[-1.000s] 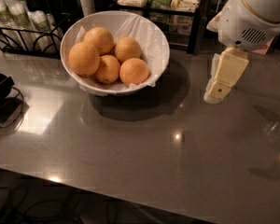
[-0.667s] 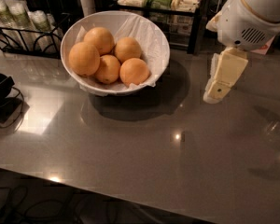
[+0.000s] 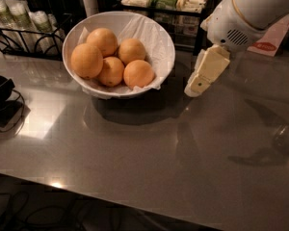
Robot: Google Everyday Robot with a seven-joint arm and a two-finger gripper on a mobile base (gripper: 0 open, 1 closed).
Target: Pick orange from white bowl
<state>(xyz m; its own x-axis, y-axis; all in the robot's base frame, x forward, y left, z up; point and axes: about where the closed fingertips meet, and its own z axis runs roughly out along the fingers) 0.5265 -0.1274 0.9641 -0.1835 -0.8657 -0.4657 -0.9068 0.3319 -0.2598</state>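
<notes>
Grey, glossy worktop [image 3: 135, 167] with the robot's cream hand [image 3: 195, 87] hanging tip-down above it, just right of the white bowl [image 3: 164, 52] and apart from it; the hand is fully open. Five oranges [image 3: 138, 73] lie in the paper-lined bowl. Behind stands a wire rack [image 3: 19, 37].

Big, round, white arm shell [image 3: 260, 8] just above the gripper. Thin tan line [image 3: 234, 9] curving across the white, a bit up from the gripper. Small grill [image 3: 236, 37] of dark slots right beside the gripper's top end. Gripper [image 3: 196, 84] at the low end of the arm, on the right side of the view: pale cream yellow, long, flat and blocky.
</notes>
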